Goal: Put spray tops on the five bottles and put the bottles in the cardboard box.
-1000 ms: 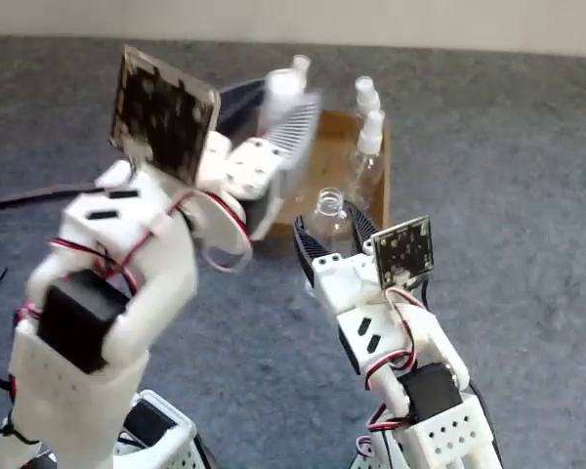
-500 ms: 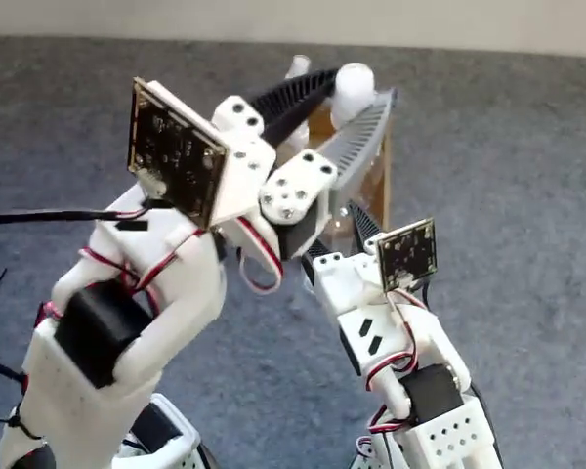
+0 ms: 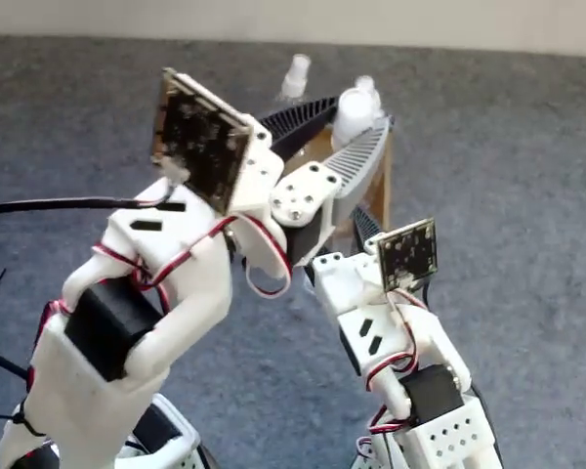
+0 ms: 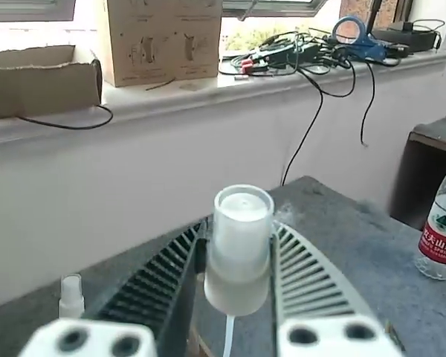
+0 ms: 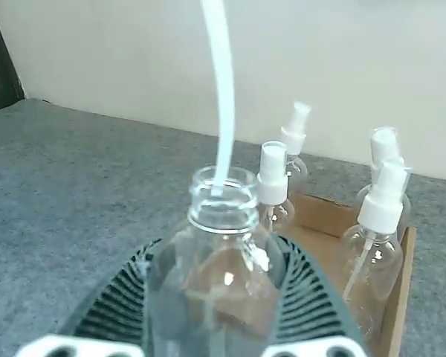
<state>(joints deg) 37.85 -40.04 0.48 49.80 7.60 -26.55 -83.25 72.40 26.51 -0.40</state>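
My left gripper (image 3: 359, 109) (image 4: 239, 232) is shut on a white spray top (image 3: 352, 103) (image 4: 241, 260), held high over the far side of the table. The top's thin tube (image 5: 221, 89) hangs down, and its end dips into the open neck of a clear bottle (image 5: 215, 282). My right gripper (image 5: 217, 249) is shut on that bottle and holds it upright in front of the cardboard box (image 3: 379, 181) (image 5: 334, 223). In the high view the left arm hides most of the right gripper (image 3: 347, 234) and the bottle. Several capped bottles (image 5: 383, 216) stand in the box.
One capped bottle (image 3: 295, 73) (image 4: 71, 296) stands on the grey carpet beyond the box's far left corner. A water bottle (image 4: 440, 227) stands farther off. The two arms are close together above the near side of the box. Open carpet lies left and right.
My left arm has swung right with the spray top, from over the left part of the box to above the held bottle. The right arm has stayed put.
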